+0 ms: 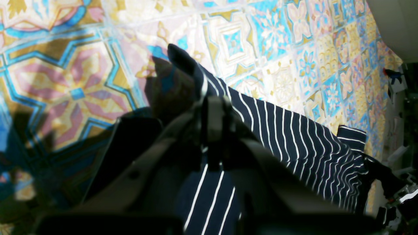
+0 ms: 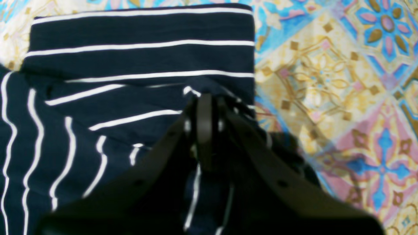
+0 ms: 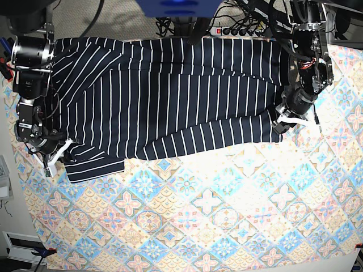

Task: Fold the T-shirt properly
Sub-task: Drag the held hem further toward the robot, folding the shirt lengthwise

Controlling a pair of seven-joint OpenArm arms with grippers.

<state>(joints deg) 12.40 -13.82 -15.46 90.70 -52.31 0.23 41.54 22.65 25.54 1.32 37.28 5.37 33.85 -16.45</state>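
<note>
I've got the right gripper on base view's left, jaws pressed together on the sleeve end of the T-shirt. The shirt lies spread across the far half of the tablecloth. Over on the right of the view, the left gripper pinches the hem corner, cloth lifted there. Risk: the right pinch looks shallow, so fabric may slip out on lifting; uneven pull would skew the fold. Count: one shirt, two grippers, one tablecloth.
</note>
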